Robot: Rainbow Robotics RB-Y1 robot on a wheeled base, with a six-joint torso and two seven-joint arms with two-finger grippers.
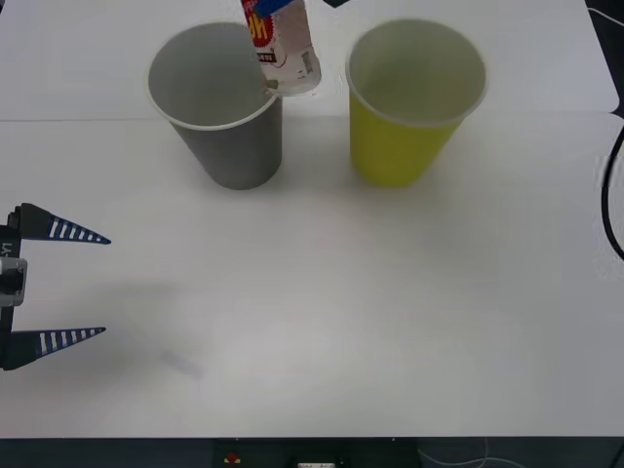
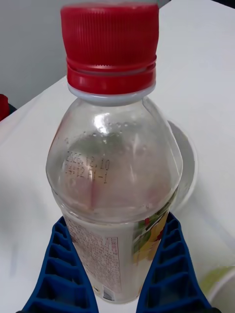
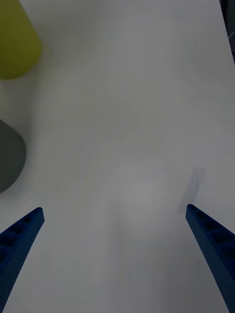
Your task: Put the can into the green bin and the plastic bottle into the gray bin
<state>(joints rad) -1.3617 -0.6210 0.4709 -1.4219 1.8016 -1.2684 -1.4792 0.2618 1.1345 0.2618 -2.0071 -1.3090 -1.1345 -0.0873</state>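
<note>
The right gripper (image 2: 117, 274) was clamped on the plastic bottle (image 1: 283, 44), blue fingers (image 2: 63, 274) pressed vs. both sides of the label, red cap pointing up toward the wrist cam. In front view the bottle hung base-down, tilted, its base just at the gray bin's (image 1: 216, 107) back rim on the side nearer the green bin (image 1: 409, 107). Both bins stood upright on the white surface (image 1: 322, 312), side by side, apart, gray one on the robot's left of the green.

Step in hand, as I judged it: drop the bottle into the gray bin. To do it well: shift the base further over the gray bin's mouth, away from the green bin, w/ the base fully inside the rim line before letting go; a release at the rim could tip the bottle out or knock the bin.

The left gripper (image 1: 60, 285) sat well to the gray bin's near-left, low over the surface, fingers spread wide, holding nothing.

Hard to make out: bottle's top cut off by the frame in front view, so the grip itself wasn't visible there. Couldn't tell whether the base was over the gray bin's opening or behind it. Green bin's inside looked pale; couldn't confirm a can in it.
</note>
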